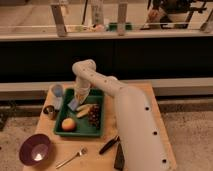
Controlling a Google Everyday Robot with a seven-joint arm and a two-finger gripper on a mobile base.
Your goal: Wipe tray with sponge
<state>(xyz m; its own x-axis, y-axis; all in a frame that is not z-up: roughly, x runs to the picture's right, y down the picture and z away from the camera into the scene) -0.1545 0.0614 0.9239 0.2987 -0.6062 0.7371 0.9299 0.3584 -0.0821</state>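
The green tray lies on the left half of the wooden table. It holds an orange fruit, dark grapes and a pale yellow piece. My arm reaches down from the right to the tray's back left corner. There my gripper points down, shut on the sponge. The pale blue-grey sponge sits tilted at the gripper's tip, just inside the tray's left rim.
A light blue cup and a small can stand left of the tray. A purple bowl and a fork lie near the front edge. A black tool lies beside my arm.
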